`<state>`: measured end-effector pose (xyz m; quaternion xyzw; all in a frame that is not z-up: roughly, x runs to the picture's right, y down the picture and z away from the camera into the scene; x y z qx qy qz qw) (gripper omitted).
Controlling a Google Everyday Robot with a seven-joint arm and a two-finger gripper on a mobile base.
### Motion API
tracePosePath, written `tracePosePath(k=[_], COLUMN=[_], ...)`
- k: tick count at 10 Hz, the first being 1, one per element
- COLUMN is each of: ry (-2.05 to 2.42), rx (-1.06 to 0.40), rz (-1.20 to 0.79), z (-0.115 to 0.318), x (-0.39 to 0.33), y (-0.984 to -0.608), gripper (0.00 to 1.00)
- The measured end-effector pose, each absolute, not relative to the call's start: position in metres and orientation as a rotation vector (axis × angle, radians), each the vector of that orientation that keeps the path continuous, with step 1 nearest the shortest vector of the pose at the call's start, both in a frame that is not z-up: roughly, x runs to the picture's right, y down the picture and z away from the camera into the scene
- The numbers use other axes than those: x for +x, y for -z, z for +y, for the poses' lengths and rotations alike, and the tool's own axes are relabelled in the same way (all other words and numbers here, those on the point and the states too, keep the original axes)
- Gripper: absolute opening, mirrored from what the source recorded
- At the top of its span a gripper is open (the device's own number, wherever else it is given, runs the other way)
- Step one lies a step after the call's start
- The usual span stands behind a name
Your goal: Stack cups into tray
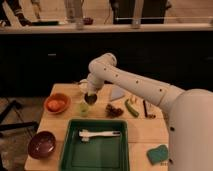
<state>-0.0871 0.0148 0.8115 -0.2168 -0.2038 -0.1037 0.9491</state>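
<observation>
Nothing is stacked in the tray [97, 154] yet. Neither cup is seen inside it, and only a white utensil [100, 134] is laid across its far part. The dark cup [91, 98] is pinched in the closed claw [90, 95], which is held above the table [152, 131] just beyond the tray's far edge, toward its left corner as pictured. The green cup [83, 108] is set on the table just beyond that same far edge, close under the dark cup. Whether the two are touching cannot be told. The step in hand is judged to be the nesting of one cup with the other. The carrying of the pair into the tray is still left to be done. The green cup is stood upright, mouth up, its long axis vertical. The dark cup appears roughly upright as well, though its exact tilt cannot be made out.
</observation>
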Motion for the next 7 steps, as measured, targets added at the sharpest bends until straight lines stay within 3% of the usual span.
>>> tracePosePath(k=[7], ry=[0.275], rx=[-0.477], rz=[-0.476], z=[0.018], x=[-0.118], y=[-0.799], gripper=[0.0])
